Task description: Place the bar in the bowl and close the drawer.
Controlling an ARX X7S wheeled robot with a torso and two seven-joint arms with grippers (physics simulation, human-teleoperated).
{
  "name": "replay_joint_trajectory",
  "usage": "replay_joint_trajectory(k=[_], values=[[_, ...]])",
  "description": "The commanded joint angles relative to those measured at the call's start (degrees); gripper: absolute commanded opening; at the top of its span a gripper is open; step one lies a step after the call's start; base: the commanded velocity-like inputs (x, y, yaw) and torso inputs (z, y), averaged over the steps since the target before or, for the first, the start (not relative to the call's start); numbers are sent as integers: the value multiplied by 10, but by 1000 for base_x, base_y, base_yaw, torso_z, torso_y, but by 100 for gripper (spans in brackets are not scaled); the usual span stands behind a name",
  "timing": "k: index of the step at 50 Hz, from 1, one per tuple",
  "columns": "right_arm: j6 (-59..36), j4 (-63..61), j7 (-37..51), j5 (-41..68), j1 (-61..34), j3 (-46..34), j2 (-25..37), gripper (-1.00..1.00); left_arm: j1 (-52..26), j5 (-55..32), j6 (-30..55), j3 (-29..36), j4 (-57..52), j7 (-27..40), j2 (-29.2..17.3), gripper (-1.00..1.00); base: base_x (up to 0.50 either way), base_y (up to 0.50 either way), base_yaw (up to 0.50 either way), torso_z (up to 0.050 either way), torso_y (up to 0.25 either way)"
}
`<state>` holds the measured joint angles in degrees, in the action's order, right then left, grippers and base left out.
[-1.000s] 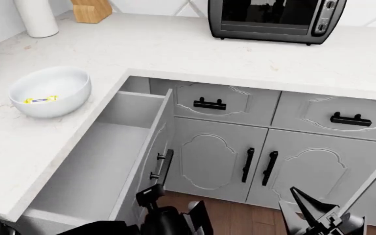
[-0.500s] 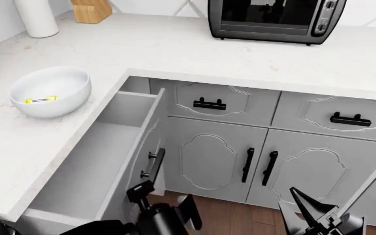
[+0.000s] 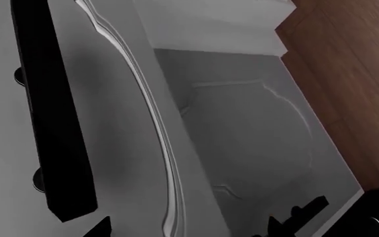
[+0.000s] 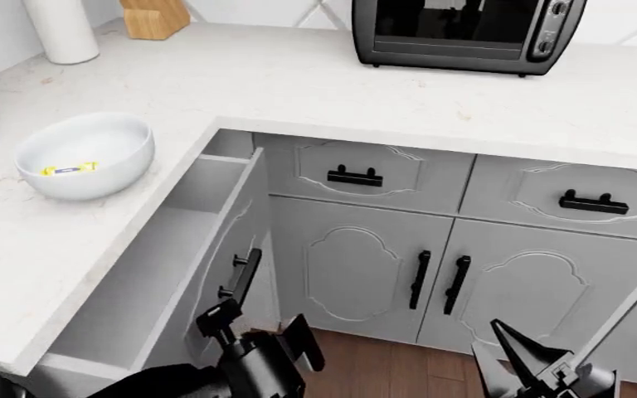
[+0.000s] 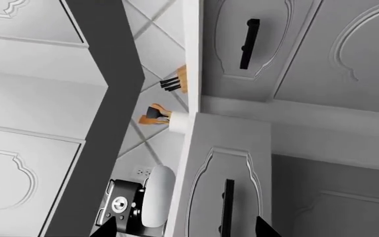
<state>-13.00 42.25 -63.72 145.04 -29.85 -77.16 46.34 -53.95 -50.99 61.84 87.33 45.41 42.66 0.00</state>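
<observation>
Drawer point(image 4: 153, 290) looks rigid and free-sliding, best pushed flat beside its handle point(image 4: 239, 278) by the left gripper point(image 4: 255, 332), fingers spread and empty.

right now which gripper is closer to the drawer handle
Left. The left gripper sits just below the drawer handle, against the drawer front. The right gripper hangs well off to the right, in front of the cabinet doors.

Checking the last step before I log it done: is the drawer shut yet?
No, still partly open. The drawer juts from the cabinet, grey inside showing; the left gripper is at its front.
</observation>
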Motion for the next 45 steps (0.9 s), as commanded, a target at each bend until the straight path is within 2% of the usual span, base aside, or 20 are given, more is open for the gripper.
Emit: replay_joint_trajectory(k=[1, 21, 45], values=[[1, -1, 0, -2, 3, 4, 0, 100, -1, -9, -23, -2, 51, -37, 0, 100, 0, 0, 0, 0, 0], [0, -2, 4, -4, 3, 9, 1, 100, -16, -3, -38, -8, 111, -53, 0, 100, 0, 0, 0, 0, 0], [6, -13, 6, -9, 10, 15, 4, 100, -13, 63, -62, -28, 215, -82, 0, 100, 0, 0, 0, 0, 0]])
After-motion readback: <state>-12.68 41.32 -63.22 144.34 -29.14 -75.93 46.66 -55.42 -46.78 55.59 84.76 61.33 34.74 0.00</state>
